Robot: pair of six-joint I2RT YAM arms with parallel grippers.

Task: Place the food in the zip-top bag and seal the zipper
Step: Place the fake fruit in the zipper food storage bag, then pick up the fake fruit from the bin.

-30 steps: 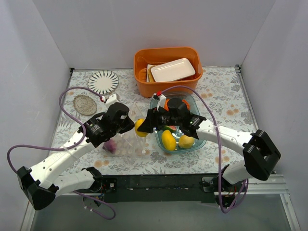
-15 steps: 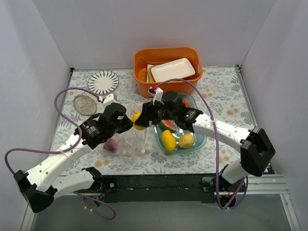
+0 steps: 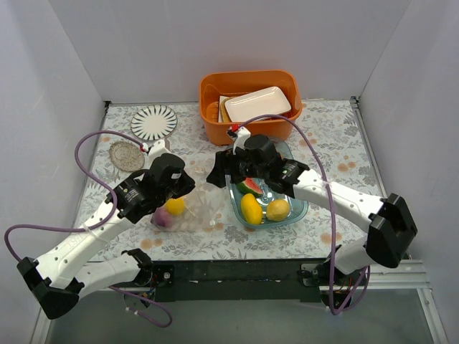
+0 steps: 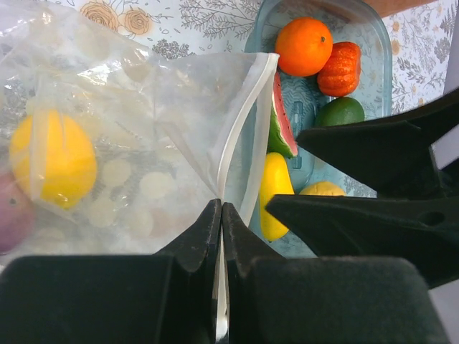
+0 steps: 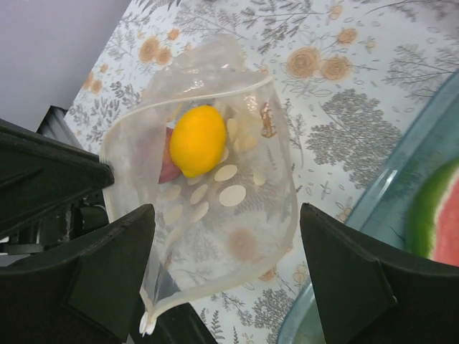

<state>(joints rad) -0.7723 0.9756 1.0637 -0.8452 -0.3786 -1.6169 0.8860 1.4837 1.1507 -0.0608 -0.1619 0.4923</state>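
This zip-top bag (image 4: pixel 158 100) looks floppy and slippery, so our left jaws clamp its stiffer zipper (image 4: pixel 240 129) edge while the right jaws hang apart, empty.

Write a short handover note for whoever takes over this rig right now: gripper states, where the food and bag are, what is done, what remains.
Left gripper: shut on the whitish zipper strip of the clear dotted zip-top bag, holding its mouth open.
Right gripper: open, empty, near the bag's mouth.
Done: yellow lemon and purple onion are in the bag.
In the blue-tinted tray: orange, small pumpkin, dark green fruit, watermelon slice, yellow mango, second lemon.
To do: bag those six, then seal the zipper.
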